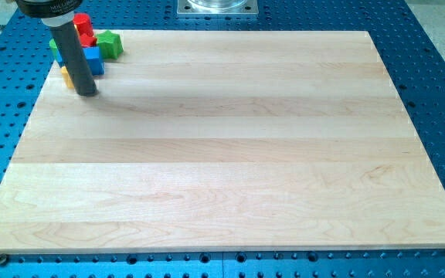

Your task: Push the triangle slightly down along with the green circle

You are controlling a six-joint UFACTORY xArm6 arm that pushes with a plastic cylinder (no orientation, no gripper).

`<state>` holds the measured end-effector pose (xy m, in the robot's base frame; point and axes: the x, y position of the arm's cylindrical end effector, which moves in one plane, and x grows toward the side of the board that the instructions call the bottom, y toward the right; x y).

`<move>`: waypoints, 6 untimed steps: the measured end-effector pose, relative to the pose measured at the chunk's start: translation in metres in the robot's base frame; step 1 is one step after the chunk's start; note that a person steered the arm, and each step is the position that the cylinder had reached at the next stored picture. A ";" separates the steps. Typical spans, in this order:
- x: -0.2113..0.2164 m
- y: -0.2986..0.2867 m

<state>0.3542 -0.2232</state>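
Taking my tip (88, 93) as the landmark: a yellow block (67, 76) peeks out just to its left, a blue block (93, 60) sits just above it, a red block (83, 28) higher still, a green block (110, 44) up to its right, all in the top-left corner of the tabletop (230, 154). There is no claw, only a rod. The rod hides the cluster, so I cannot tell the triangle or circle; the wrong block could get shoved or slip aside

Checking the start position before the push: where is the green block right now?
The green block sits at the board's top-left corner in the camera view, just right of the red block and blue block, up-right of my tip.
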 end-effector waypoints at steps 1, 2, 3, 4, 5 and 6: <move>0.000 -0.002; 0.005 -0.002; 0.021 -0.037; 0.019 -0.080; -0.005 -0.082; -0.067 -0.082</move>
<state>0.2876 -0.3051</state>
